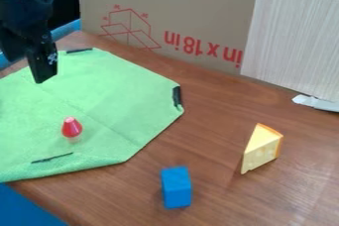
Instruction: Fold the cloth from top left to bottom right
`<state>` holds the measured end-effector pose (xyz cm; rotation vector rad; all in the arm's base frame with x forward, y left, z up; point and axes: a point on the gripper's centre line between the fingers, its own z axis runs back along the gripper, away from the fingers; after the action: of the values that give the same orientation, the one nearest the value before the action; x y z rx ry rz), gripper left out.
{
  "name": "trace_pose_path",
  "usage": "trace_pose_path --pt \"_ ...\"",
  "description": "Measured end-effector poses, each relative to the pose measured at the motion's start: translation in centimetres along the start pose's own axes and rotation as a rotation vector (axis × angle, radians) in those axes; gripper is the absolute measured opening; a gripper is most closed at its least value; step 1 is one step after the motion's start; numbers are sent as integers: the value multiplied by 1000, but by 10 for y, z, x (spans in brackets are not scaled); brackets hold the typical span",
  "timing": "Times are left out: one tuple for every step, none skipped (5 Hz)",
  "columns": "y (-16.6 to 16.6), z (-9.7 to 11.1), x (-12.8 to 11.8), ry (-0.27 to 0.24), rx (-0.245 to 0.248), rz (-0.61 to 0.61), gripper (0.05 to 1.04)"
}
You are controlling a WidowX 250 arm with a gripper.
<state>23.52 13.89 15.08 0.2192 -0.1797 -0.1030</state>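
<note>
A blue rectangular block [176, 187] stands nearest, below and to the right of the cloth. A yellow toy cheese wedge with an orange edge [262, 147] sits on the brown wooden desk [218, 143], right of the cloth and apart from it.

The task's piece, a bright green fabric cloth with short black strips near its edges [116, 91], lies spread over the left part of the desk, running out past the view's left edge. A small red cone-shaped toy with a pale base [71, 129] rests on its nearer half. Faint creases cross the fabric, but no top-left part lies over toward the bottom right, so I judge the fold not begun: gripping, carrying across and laying down all remain. The toy could get trapped under the folded layer.

The black two-finger pincer [28, 72] hangs over the cloth's far left part, its two sides apart and nothing seen between them.

Beyond the cloth stands a brown cardboard panel [192, 2] with large red lettering, upside down from here, and a red line drawing of an open box. A pale, finely striped board [291, 36] leans against it, up and to the right of the cloth, and bears no writing that I can make out.
</note>
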Motion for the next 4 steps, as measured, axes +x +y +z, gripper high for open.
trace_pose_path --pt "-2 -6 -2 19 -13 -2 1000" --pt "-2 -6 -2 18 -14 -1 1000" --pt "-2 -7 -2 24 -16 4 1000" --pt "4 -30 3 135 -53 39 1000"
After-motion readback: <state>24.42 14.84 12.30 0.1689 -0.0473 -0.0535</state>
